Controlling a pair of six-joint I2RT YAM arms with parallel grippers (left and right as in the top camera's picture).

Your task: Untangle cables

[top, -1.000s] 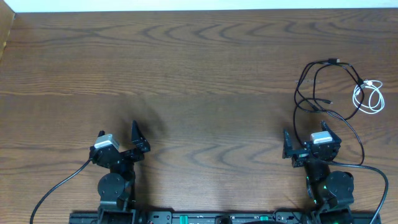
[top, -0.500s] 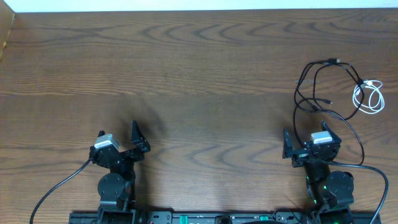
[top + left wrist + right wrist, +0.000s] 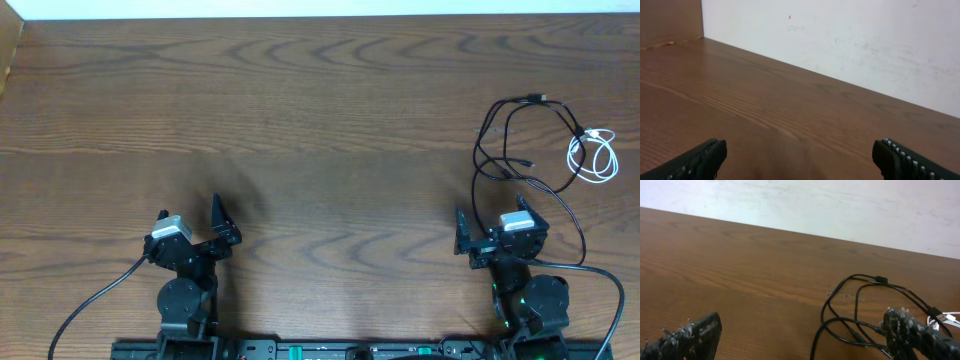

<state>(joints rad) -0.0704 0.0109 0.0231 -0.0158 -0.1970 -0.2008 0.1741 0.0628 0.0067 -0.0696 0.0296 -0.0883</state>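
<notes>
Two black cables [image 3: 538,98] lie in overlapping loops on the wooden table [image 3: 320,120] at the right. A small coiled white cable [image 3: 573,157] sits against their right end. My right gripper [image 3: 492,222] stands open just in front of the loops, touching nothing. In the right wrist view the black cables [image 3: 879,279] cross each other ahead and to the right of the open right gripper [image 3: 802,337], and the white cable [image 3: 947,317] peeks out beside the right finger. My left gripper [image 3: 190,215] is open at the front left, far from the cables, and the left gripper [image 3: 800,162] holds nothing.
A white wall [image 3: 840,35] runs along the table's far edge. A wooden side board [image 3: 670,20] stands at the far left corner. Thicker black arm wires [image 3: 90,300] trail from both grippers toward the front edge.
</notes>
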